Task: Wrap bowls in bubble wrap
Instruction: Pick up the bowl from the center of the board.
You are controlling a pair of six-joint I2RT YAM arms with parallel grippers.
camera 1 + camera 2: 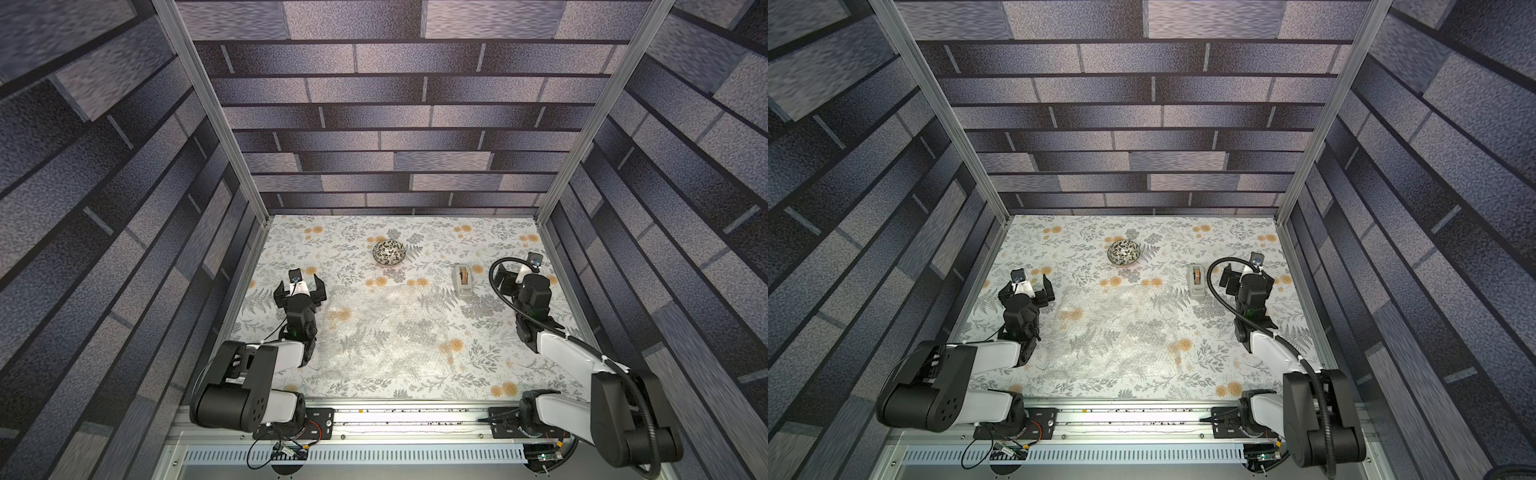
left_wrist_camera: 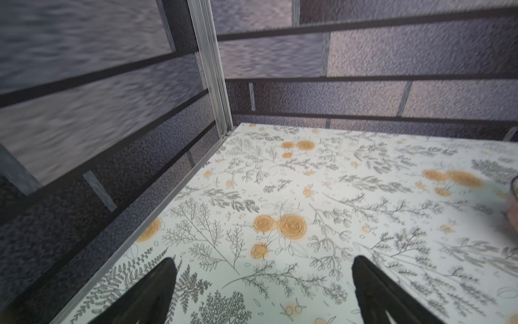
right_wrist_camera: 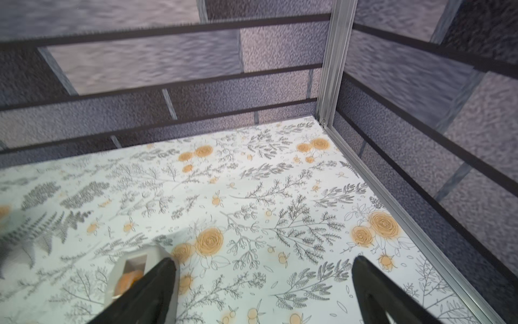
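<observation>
Bowl point(image 1: 389, 252): small, round, shallow; pale glazed inside speckled with dark leaves, dark rim. It stands upright on bare cloth in the upper middle of the tabletop in both top views, near the sheet's far edge but apart from it.
Bubble wrap point(image 1: 386, 328): wide, roughly square sheet, translucent, shiny and finely pimpled. It lies flat at the centre of the table between the two arms, with the floral print showing through.
Left gripper point(image 1: 300, 283): black tapered fingers spread wide with nothing between them, over bare cloth just left of the sheet's upper left corner.
Right gripper point(image 1: 517, 272): fingers equally wide apart and empty, at the right of the tabletop just beside the dispenser.
Tape dispenser point(image 1: 463, 281): blocky pale grey plastic with a roll inside, standing right of the sheet's upper right corner.
Tablecloth point(image 1: 478, 357): smooth and pale, printed with grey ferns and orange roses.
Walls point(image 1: 395, 124): grainy grey-violet brick print, framed by ribbed aluminium posts point(image 1: 208, 108).
</observation>
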